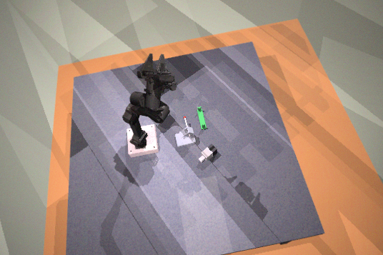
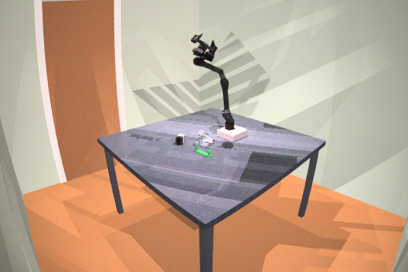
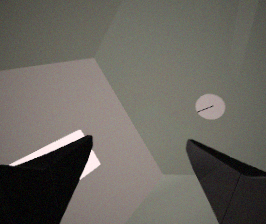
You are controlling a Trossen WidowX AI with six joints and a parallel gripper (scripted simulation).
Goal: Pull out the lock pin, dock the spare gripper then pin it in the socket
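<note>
The pale mount (image 1: 183,141) (image 2: 205,143) stands on the table beside the arm's base. The lock pin (image 1: 186,121) (image 2: 209,138), a thin white rod with a red end, sticks out of the mount's upper part; the socket hole is too small to make out. The spare gripper (image 1: 208,153) (image 2: 180,139), a white block with a dark end, lies on the table apart from the mount. My gripper (image 1: 156,55) (image 2: 207,39) (image 3: 139,142) is open and empty, raised high above the table and far from the mount. Its fingers point up toward the wall and ceiling.
A green bracket (image 1: 201,118) (image 2: 202,152) with a raised post at each end lies near the mount, on the pin's side. The arm's white base (image 1: 152,139) (image 2: 233,134) stands on the dark table (image 1: 229,75) (image 2: 160,168). The wrist view shows only walls, ceiling and a round disc (image 3: 210,112).
</note>
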